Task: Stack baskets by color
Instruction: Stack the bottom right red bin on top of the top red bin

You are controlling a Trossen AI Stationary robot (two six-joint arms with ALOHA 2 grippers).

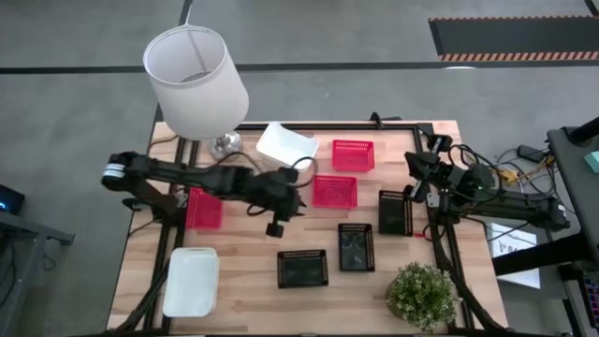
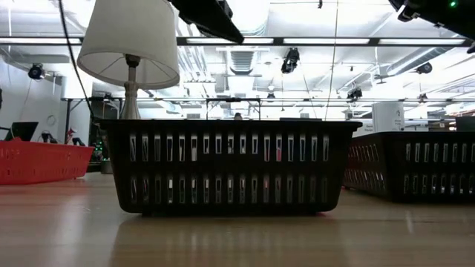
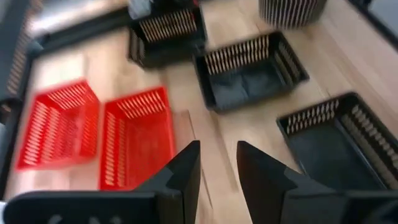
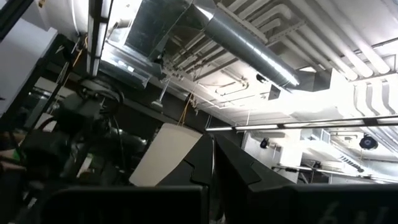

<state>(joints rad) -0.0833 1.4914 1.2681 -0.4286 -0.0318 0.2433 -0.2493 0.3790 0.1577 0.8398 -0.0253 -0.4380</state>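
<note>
Seen from above, the baskets lie scattered across the wooden tabletop (image 1: 243, 281). Three black mesh baskets sit toward 4 o'clock of the tabletop's middle: one (image 1: 302, 268) nearest 6 o'clock, a second (image 1: 357, 246) just beside it toward 2 o'clock, a third (image 1: 395, 212) farther out toward 3 o'clock. Two red mesh baskets sit near 12 to 1 o'clock, one (image 1: 353, 154) close to the far edge and one (image 1: 335, 190) just inside it. A third red basket (image 1: 204, 208) lies at 9 o'clock, partly under the left arm. A white basket (image 1: 285, 142) sits tilted at 12 o'clock, and another white one (image 1: 192, 280) lies at 7 o'clock near the front corner.

The left gripper (image 1: 278, 223) hovers over bare wood near the centre, between the red basket at 9 o'clock and the black ones; its wrist view shows the fingers (image 3: 180, 174) parted by a narrow gap with nothing between them. The right gripper (image 1: 416, 161) waits at 3 o'clock beside the tabletop's edge, fingers pressed together and empty, pointing up at the ceiling.

A white lampshade (image 1: 196, 78) stands at 11 o'clock, a potted plant (image 1: 423, 296) at 5 o'clock.
</note>
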